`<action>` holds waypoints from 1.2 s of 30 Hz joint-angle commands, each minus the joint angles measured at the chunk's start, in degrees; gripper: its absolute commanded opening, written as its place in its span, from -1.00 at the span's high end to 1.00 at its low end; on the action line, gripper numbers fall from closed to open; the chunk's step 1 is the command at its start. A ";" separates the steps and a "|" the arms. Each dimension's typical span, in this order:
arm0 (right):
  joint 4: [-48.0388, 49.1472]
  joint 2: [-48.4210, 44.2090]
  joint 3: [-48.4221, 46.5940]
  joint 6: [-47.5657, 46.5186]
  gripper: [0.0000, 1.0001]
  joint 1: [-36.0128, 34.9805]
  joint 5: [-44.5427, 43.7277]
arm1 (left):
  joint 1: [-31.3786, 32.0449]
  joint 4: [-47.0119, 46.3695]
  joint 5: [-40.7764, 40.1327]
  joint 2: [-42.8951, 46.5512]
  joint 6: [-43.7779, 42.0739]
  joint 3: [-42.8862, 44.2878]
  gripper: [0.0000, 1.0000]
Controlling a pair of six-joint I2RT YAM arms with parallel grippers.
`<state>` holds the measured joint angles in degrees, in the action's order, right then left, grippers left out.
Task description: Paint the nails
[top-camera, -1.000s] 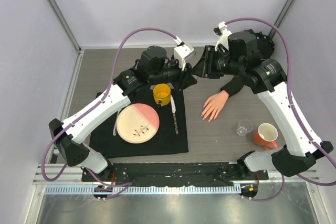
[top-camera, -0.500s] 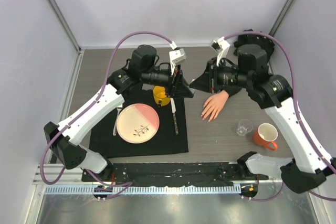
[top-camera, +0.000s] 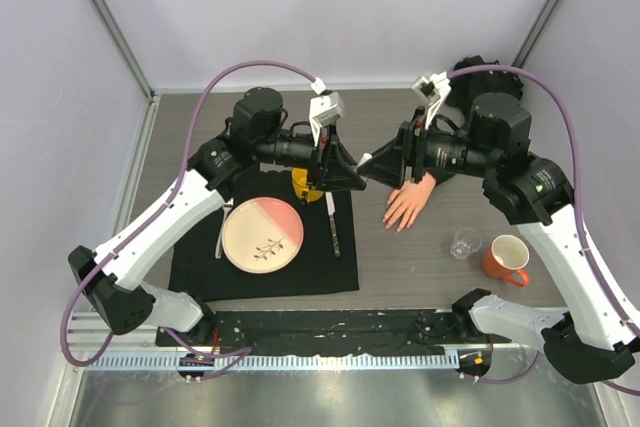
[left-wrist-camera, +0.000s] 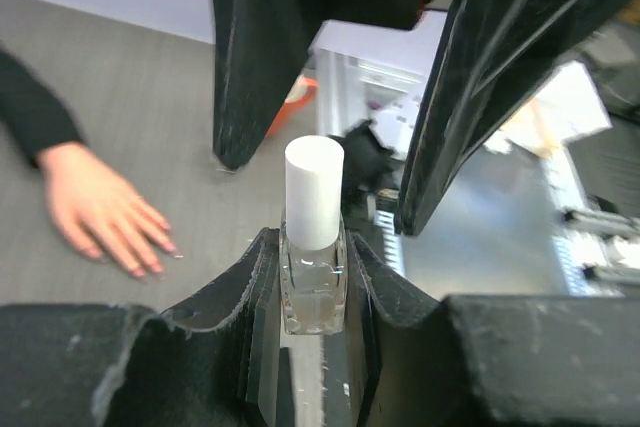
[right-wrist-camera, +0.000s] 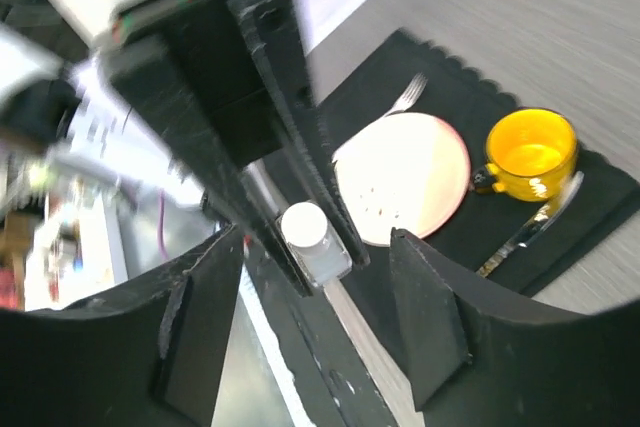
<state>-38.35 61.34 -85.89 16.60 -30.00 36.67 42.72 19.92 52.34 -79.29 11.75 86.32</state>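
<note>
My left gripper [top-camera: 357, 177] is shut on a small clear bottle [left-wrist-camera: 314, 282] with a white cap [left-wrist-camera: 314, 192] and holds it in the air, pointing right. My right gripper [top-camera: 372, 161] is open and faces it, with its fingers [left-wrist-camera: 255, 57] either side of the cap and not touching. The bottle also shows in the right wrist view [right-wrist-camera: 318, 245]. The pale mannequin hand [top-camera: 408, 201] with a black sleeve lies flat on the table below the right gripper. It also shows in the left wrist view [left-wrist-camera: 95, 209]. Its nails [top-camera: 395, 221] are visible there.
A black placemat [top-camera: 265, 257] holds a pink and cream plate [top-camera: 262, 234], a yellow cup [top-camera: 306, 187], a knife [top-camera: 333, 227] and a fork [top-camera: 222, 237]. A clear glass [top-camera: 464, 243] and an orange mug [top-camera: 506, 258] stand at the right.
Both wrists have moved a little toward the front of the table. The right gripper's open fingers now flank the bottle's cap. The left gripper still holds the bottle.
</note>
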 commanded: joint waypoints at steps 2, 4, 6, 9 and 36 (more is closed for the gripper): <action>-3.56 1.23 -7.71 10.98 -0.33 -0.15 -15.99 | 0.61 1.08 -15.67 3.44 -6.03 1.30 1.00; -4.80 2.20 -10.87 13.18 -0.33 -0.23 -20.39 | 0.96 1.61 -20.49 3.61 -7.43 1.22 1.00; -8.48 5.18 -15.51 15.30 -0.29 -0.58 -24.76 | 1.31 2.05 -23.67 3.61 -8.05 1.30 1.00; -14.11 9.58 -21.84 15.83 -0.24 -1.29 -28.13 | 1.84 2.67 -29.12 3.52 -8.93 1.92 1.00; -13.33 18.11 -21.43 14.78 0.36 -6.12 -28.41 | 3.69 2.93 -32.92 -2.45 -10.69 8.25 1.00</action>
<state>-54.33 80.07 -108.68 31.66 -35.86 6.74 46.13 24.36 18.46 -81.93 2.24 91.72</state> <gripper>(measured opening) 0.346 0.294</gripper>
